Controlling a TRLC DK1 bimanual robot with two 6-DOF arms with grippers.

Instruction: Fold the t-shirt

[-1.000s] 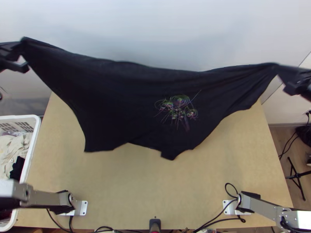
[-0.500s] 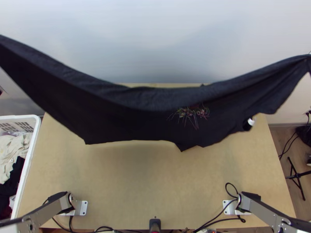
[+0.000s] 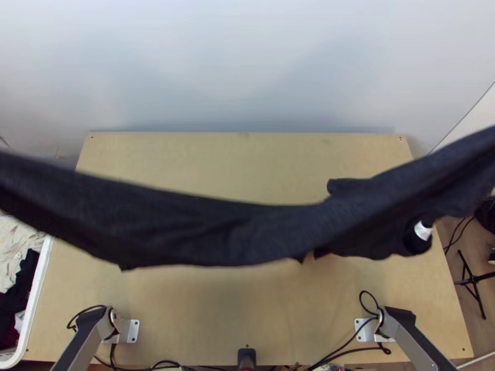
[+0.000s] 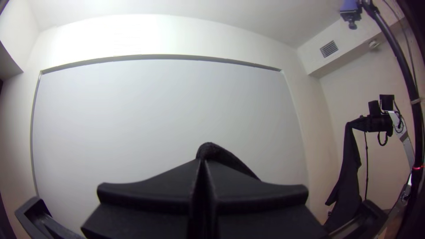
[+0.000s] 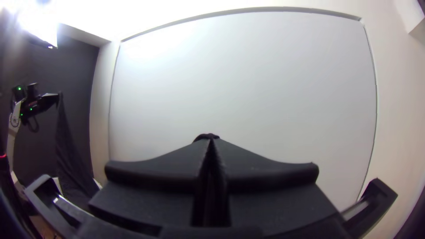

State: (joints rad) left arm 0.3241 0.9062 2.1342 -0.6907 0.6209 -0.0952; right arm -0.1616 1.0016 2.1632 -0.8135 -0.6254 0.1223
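Black t-shirt (image 3: 235, 232) has moved closer to the robot in the top view.
Creased matte cloth sags in a long band mid-frame, pinched between flat fingers of left gripper (image 4: 203, 161) and right gripper (image 5: 211, 140).

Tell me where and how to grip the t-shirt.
Pinch the raised ends, one per arm, probably coming from the robot's side. The t-shirt hangs as a sagging band between the left gripper and right gripper, so end grips should keep it stretched; a middle grip would likely bunch it.
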